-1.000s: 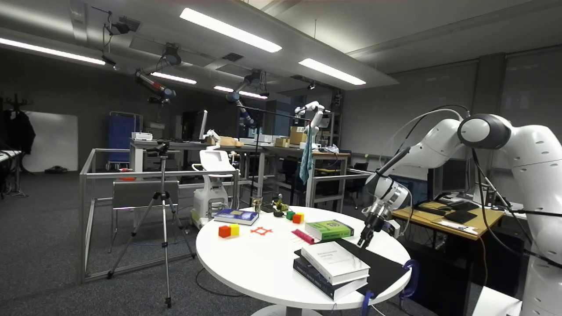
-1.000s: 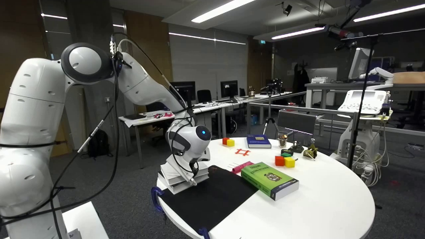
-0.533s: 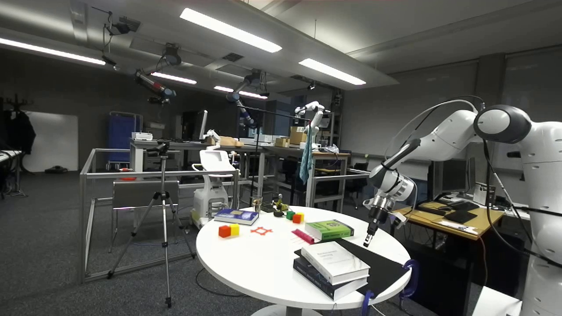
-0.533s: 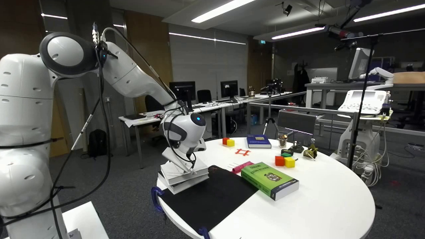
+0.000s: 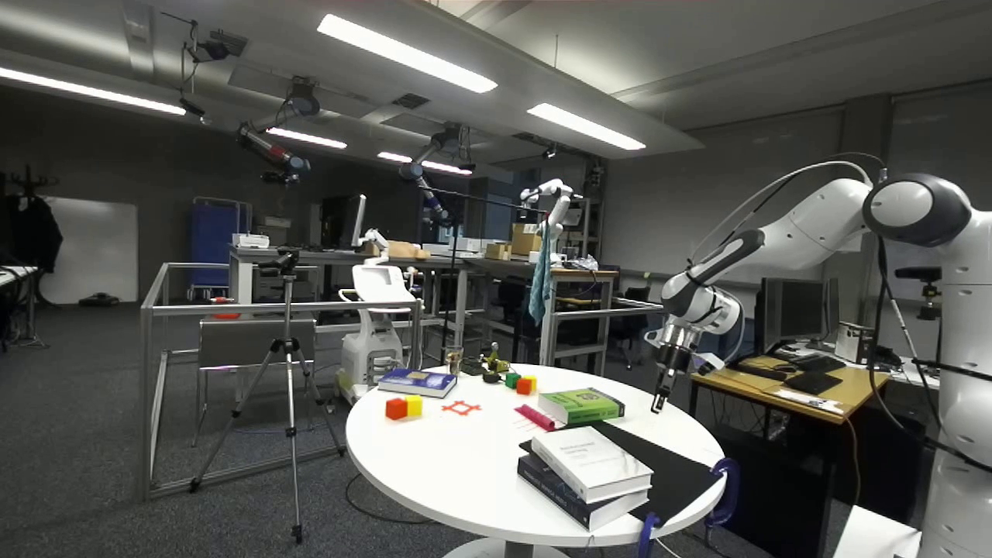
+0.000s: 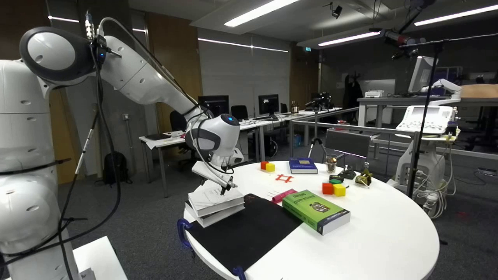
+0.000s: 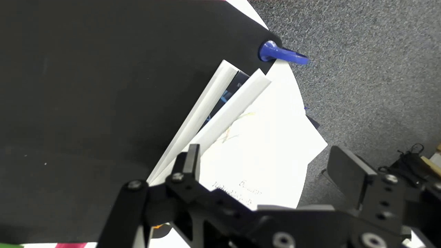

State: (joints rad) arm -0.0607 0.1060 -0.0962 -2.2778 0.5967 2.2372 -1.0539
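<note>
Evidently the white book (image 5: pixel 593 463) is out of the grip. It lies flat on the dark book (image 5: pixel 552 492), turned askew to it, the pair low and right of centre in an exterior view, on the white table (image 5: pixel 449 465) and overlapping the black mat (image 5: pixel 682 473). In the wrist view the same cover fills the middle, right of the mat.

Gripper (image 7: pixel 265 155): fingers spread wide, nothing pinched. It hangs above the tabletop, apart from the stack.

Progress (judgement): the stacked pair reads as settled. No grasp is under way and nothing appears half-placed. The green book (image 6: pixel 315 210), right of centre and low in the frame, and the blue book (image 6: pixel 303 165), above it toward the far rim, lie apart from the stack.

Change against the frame one second earlier: gripper sits higher, its tips up and slightly right in an exterior view. The arm (image 6: pixel 140 83) has drawn back, elbow nearer the upper left corner. More of the white cover is exposed in that view. Stack, mat, green and blue volumes: no shift noted.
</note>
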